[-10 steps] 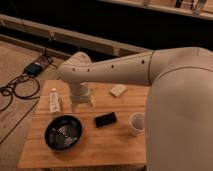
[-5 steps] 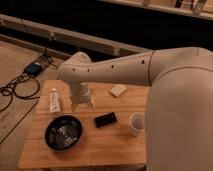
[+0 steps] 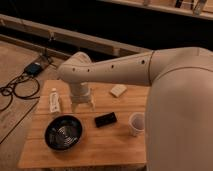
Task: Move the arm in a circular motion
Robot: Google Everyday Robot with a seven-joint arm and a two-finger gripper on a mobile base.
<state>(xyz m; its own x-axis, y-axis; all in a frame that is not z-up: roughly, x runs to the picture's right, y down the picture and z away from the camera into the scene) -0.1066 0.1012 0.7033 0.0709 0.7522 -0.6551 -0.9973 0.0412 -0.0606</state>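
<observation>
The cream-white arm [image 3: 150,75] fills the right side of the camera view and reaches left over a wooden table [image 3: 105,145]. Its thick tubular segment has small dark holes and ends in a rounded elbow [image 3: 75,67]. A short cylindrical wrist [image 3: 80,92] points down from the elbow. The pale gripper [image 3: 82,106] hangs well above the table's back left part, between a white tube and a black flat object.
On the table lie a white tube [image 3: 54,101], a black ribbed bowl [image 3: 64,132], a black flat rectangular object [image 3: 106,119], a white cup [image 3: 136,123] and a pale block [image 3: 118,90]. Cables and a blue device [image 3: 34,68] lie on the floor at the left.
</observation>
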